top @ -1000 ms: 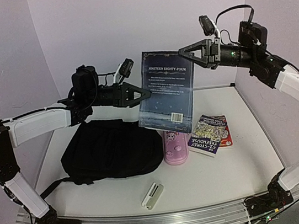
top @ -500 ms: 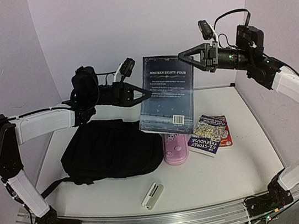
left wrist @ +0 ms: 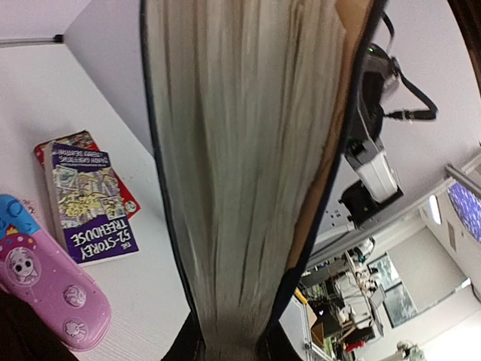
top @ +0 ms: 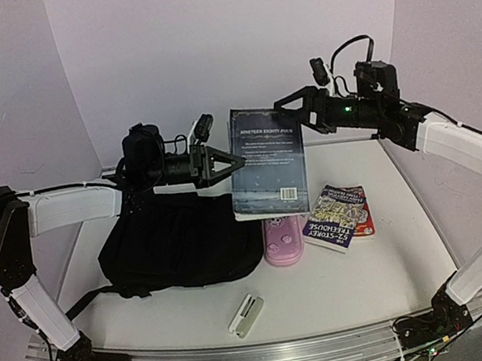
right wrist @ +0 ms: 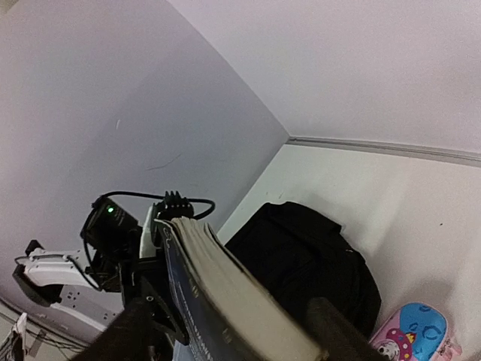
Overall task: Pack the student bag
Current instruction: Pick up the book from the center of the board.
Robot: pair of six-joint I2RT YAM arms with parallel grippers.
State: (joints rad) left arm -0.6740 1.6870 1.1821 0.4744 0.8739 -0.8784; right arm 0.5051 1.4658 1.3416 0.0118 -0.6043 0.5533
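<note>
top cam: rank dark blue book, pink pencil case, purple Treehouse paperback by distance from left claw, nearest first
1. The dark blue book: gripped in the left claw, at its tips.
2. The pink plastic pencil case: on the table, below the book.
3. The purple paperback: on the table, right of the pencil case.

Dark blue paperback book (top: pixel 265 161), "Nineteen Eighty-Four", upright, raised off white table (top: pixel 346 287). Pink rounded pencil case (top: pixel 282 237) flat below. Purple "52-Storey Treehouse" paperback (top: pixel 336 218) just beside it, atop red book (top: pixel 367 228). Small white-green object (top: pixel 245 314) near front.
</note>
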